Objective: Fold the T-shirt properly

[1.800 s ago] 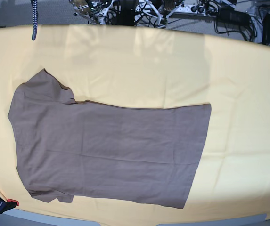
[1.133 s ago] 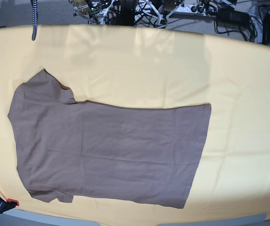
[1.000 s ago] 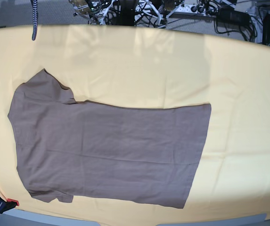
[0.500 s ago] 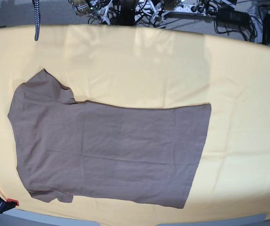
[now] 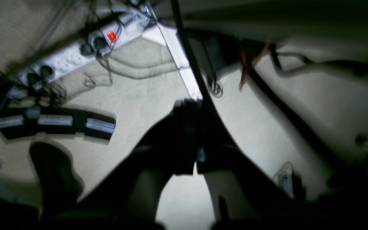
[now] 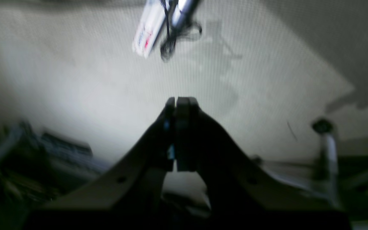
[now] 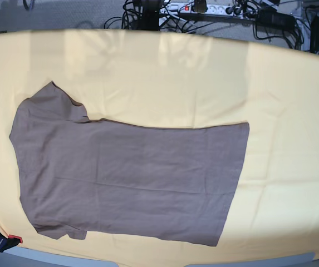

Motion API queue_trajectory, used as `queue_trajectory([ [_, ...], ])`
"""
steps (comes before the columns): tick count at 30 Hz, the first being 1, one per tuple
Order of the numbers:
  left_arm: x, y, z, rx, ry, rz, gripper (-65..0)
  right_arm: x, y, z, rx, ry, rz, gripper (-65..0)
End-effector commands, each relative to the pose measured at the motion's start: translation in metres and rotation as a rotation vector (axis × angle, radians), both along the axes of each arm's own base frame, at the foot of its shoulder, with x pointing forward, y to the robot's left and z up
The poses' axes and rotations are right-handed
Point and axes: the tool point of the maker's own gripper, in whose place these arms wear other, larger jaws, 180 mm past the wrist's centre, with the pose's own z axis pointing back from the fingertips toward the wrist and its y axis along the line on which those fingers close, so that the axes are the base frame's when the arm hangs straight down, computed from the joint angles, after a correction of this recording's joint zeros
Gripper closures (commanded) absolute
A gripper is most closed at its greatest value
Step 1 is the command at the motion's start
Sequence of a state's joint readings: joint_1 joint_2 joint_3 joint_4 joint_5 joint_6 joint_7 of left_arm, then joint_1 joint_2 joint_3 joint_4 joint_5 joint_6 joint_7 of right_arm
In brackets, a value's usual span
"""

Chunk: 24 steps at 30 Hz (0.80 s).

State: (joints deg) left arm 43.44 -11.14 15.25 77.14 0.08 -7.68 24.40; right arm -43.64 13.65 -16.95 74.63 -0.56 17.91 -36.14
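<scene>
The taupe-brown T-shirt (image 7: pixel 131 178) lies flat on the pale-yellow cloth (image 7: pixel 204 78), collar end to the left and hem to the right. One sleeve points to the far left corner, and the other is tucked at the near left edge. No tag shows. Neither gripper is in the base view. In the left wrist view my left gripper (image 5: pixel 188 103) is shut and empty above the carpeted floor. In the right wrist view my right gripper (image 6: pixel 176 100) is shut and empty, also over the floor. Both are away from the shirt.
A white power strip (image 7: pixel 204 8) and cables lie on the floor behind the table; the strip also shows in the left wrist view (image 5: pixel 75 54). A red-tipped clamp (image 7: pixel 3 240) grips the table's near left corner. The yellow cloth covers the whole table.
The arm parts and the striped cable at the top of the base view have moved out of sight, uncovering the power strip. The T-shirt has not moved.
</scene>
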Motion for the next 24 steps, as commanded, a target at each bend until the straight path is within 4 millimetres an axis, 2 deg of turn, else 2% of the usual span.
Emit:
queue_trajectory([
  [1,-0.01,0.0,0.012,-0.014,0.01,-0.013,0.0,-0.004,0.001,0.012,0.017,-0.012,0.004,0.0],
  [6,-0.025,0.024,0.059,0.024,-0.017,-0.161,0.0,-0.004,-0.006,0.071,0.025,-0.111,0.041,0.0],
  [10,-0.018,0.038,0.099,0.046,-0.088,-0.276,0.0,0.012,-0.008,0.116,0.017,-0.194,0.072,0.0],
  [13,0.002,0.044,0.128,0.092,-0.19,-0.328,0.0,0.029,-0.013,0.144,-0.014,-0.281,0.113,0.0],
  [16,0.031,0.05,0.159,0.164,-0.314,-0.376,0.0,0.048,-0.018,0.17,-0.057,-0.369,0.16,0.0],
  [20,0.07,0.057,0.202,0.233,-0.473,-0.408,0.0,0.096,-0.027,0.199,-0.144,-0.556,0.172,0.0],
  [23,0.076,0.072,0.204,0.313,-0.515,-0.461,0.0,0.113,-0.045,0.208,-0.259,-0.641,0.174,0.0],
  [24,0.088,0.078,0.208,0.36,-0.576,-0.484,0.0,0.118,-0.051,0.211,-0.298,-0.667,0.183,0.0],
])
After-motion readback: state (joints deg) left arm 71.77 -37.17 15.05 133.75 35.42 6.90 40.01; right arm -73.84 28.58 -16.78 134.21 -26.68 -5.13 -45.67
